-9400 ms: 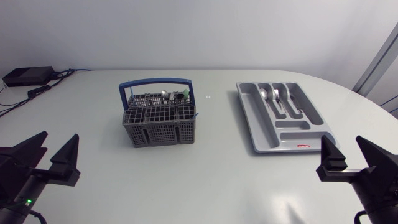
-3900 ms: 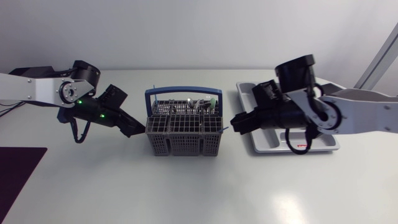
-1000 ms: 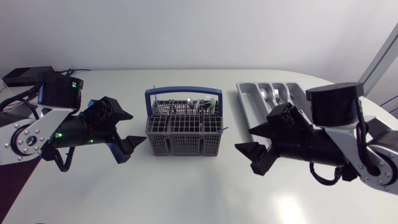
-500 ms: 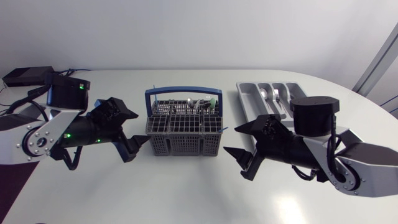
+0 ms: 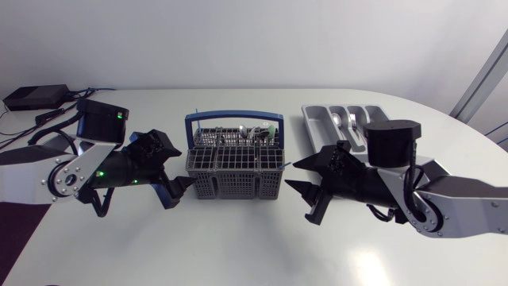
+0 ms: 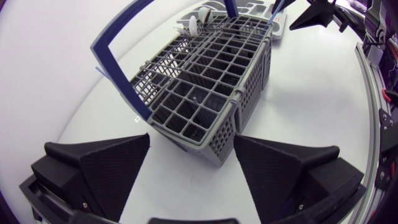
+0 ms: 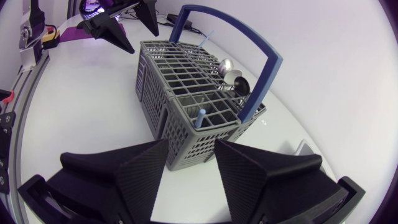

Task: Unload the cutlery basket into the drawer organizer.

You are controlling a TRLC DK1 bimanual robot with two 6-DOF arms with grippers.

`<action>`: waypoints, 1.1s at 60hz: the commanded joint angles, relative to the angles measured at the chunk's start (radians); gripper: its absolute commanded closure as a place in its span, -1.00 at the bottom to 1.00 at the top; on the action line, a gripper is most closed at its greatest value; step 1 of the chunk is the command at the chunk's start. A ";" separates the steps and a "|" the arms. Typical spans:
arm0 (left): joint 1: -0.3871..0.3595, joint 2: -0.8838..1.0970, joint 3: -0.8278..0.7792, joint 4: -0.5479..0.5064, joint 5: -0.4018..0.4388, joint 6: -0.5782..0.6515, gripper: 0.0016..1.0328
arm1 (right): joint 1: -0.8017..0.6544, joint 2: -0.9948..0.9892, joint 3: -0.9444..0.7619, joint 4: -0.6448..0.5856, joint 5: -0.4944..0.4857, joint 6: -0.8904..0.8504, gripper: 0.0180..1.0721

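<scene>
The grey cutlery basket (image 5: pixel 233 168) with its blue handle (image 5: pixel 234 117) stands mid-table, holding spoons (image 7: pixel 231 73) and other cutlery (image 5: pixel 252 131) at its far side. My left gripper (image 5: pixel 175 168) sits just off the basket's left end, open; in the left wrist view the basket's (image 6: pixel 205 81) near corner lies just ahead of the left gripper (image 6: pixel 191 180). My right gripper (image 5: pixel 301 178) is off the basket's right end, open with a narrower gap and nothing in it; the basket (image 7: pixel 186 99) stands right ahead of it (image 7: pixel 189 180). The grey drawer organizer (image 5: pixel 321 131), with spoons (image 5: pixel 350 121) in it, lies behind my right arm.
A black box (image 5: pixel 33 96) with cables sits at the table's back left corner. Bare white tabletop (image 5: pixel 238 246) stretches in front of the basket and both arms.
Both arms have drawn in closer to the basket's ends. The right gripper's fingers have come nearer together; the left gripper's stay wide apart.
</scene>
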 commanded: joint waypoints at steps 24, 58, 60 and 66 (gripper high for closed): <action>-0.008 0.023 0.026 0.021 -0.006 -0.014 -0.90 | -0.001 0.071 0.088 0.026 -0.005 -0.005 0.10; -0.005 0.016 0.016 0.027 -0.006 -0.009 -0.90 | 0.022 0.094 0.100 0.020 -0.002 -0.022 0.87; -0.004 0.016 0.015 0.029 -0.006 -0.009 -0.90 | 0.026 0.097 0.102 0.018 0.000 -0.020 0.88; -0.002 0.014 0.010 0.030 -0.006 -0.009 -0.90 | 0.032 0.102 0.106 0.015 0.001 -0.019 0.88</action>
